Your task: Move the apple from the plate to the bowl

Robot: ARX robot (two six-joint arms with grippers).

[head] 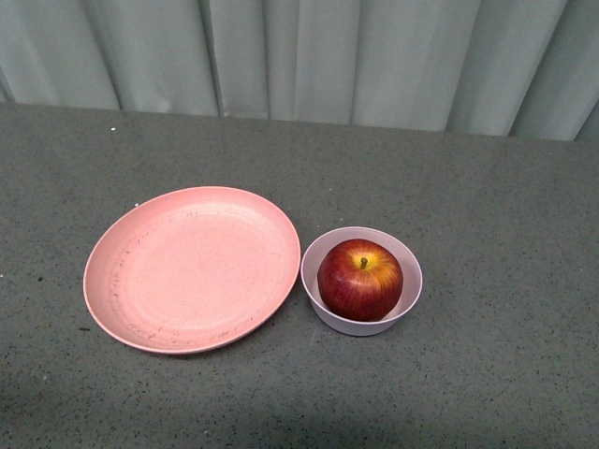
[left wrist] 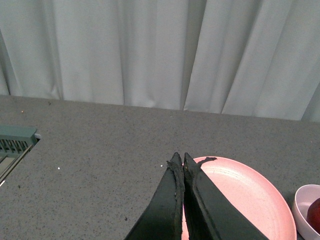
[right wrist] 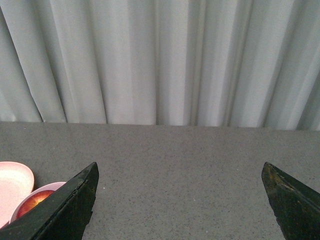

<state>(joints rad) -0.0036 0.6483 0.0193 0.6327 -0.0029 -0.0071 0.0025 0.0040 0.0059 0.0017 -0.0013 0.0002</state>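
Now 1 apple (head: 360, 279) in bowl (head: 409, 301); 1 plate (head: 192, 267).

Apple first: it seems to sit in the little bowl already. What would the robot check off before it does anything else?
1. Apple inside the bowl, stem up: ok.
2. Plate bare, nothing left on it: ok.
3. Bowl upright on the table, right beside the plate: ok.
4. Right claw open, holding nothing: ok.
5. Left claw shut and empty, held up short of the plate: ok.
6. Both arms out of the front view: ok.
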